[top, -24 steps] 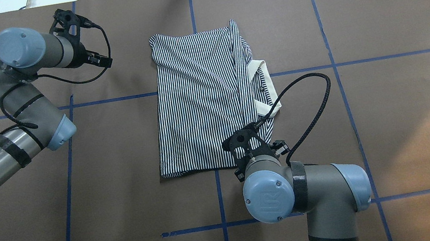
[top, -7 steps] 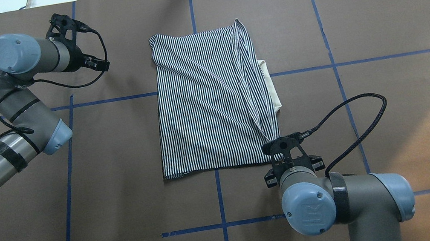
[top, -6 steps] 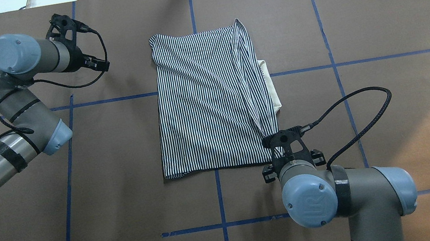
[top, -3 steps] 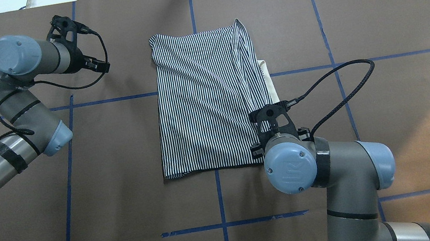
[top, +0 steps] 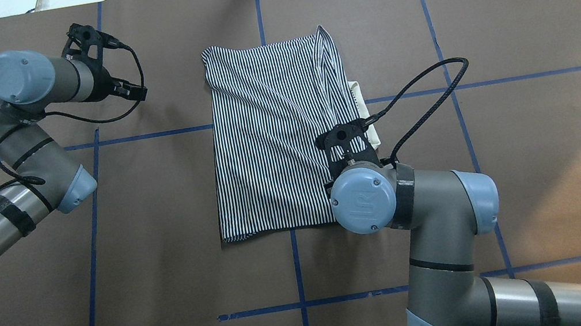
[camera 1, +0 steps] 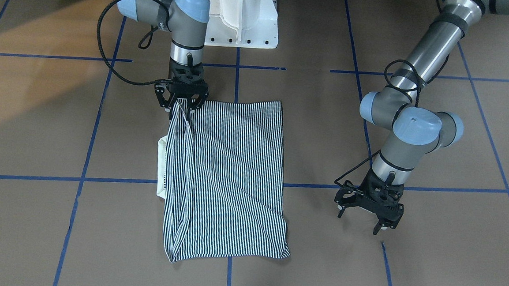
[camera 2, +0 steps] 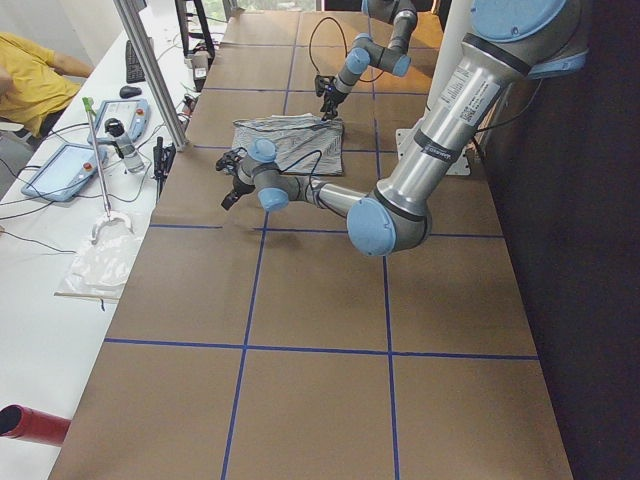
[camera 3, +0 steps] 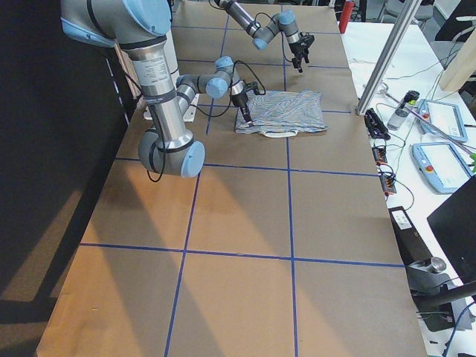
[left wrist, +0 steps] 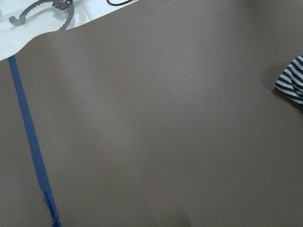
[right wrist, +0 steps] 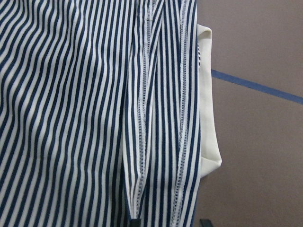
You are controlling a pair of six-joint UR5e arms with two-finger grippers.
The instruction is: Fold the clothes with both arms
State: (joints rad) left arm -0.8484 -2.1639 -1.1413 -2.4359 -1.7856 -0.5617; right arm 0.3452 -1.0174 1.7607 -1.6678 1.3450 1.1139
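The striped shirt (top: 274, 130) lies folded into a rectangle at the table's middle. A strip of cream collar (camera 1: 161, 168) sticks out from under its robot's-right edge. My right gripper (camera 1: 180, 109) points down at the shirt's near corner on that side and is part open around the striped fabric, which narrows to a point between its fingers. In the right wrist view, stitched hems (right wrist: 142, 142) converge toward the fingertips beside the collar (right wrist: 208, 118). My left gripper (camera 1: 361, 222) hangs open over bare paper beyond the shirt's far left corner (left wrist: 291, 85), holding nothing.
Brown paper with blue tape lines (top: 301, 304) covers the table. The white pedestal base (camera 1: 240, 14) stands at the robot's side. A side bench holds tablets (camera 2: 70, 165) and a metal post (camera 2: 150, 70), with a seated person (camera 2: 30, 70) beside it.
The right gripper dragged the shirt's flap rightward and nearer the robot, covering most of the collar. Its wrist then swung forward over the near-right corner. The left arm barely moved.
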